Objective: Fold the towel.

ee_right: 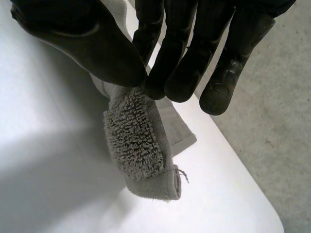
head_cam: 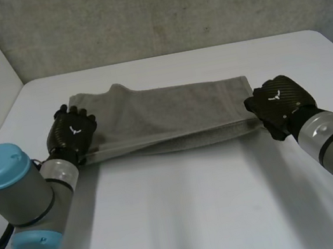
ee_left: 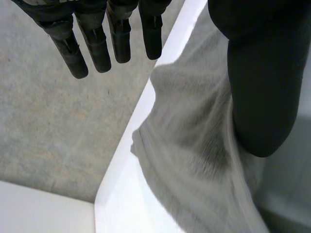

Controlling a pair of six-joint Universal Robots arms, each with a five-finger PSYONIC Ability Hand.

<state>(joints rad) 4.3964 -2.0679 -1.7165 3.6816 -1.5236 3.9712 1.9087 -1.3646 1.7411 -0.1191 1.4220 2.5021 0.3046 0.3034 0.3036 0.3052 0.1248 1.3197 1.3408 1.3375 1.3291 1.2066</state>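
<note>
The grey towel [head_cam: 165, 117] lies as a long doubled band across the far half of the white table [head_cam: 201, 209], with bare tabletop nearer, its left end under the left hand [head_cam: 72, 133] with fingers straight (thumb on the terry) and its right corner pinched by the right hand [head_cam: 281, 104] between thumb and fingers.

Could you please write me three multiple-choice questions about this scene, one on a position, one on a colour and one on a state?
1. Where on the towel is the right hand?
A) at its middle
B) at its right end
C) at its left end

2. What colour is the towel?
A) red
B) blue
C) grey

3. What is the right hand's state?
A) shut on the towel
B) open and flat
C) curled, holding nothing

Answers:
1 B: the head view shows it at the towel's right end.
2 C: the cloth is grey in every view.
3 A: its wrist view shows thumb and fingers pinching the towel's end.
</note>
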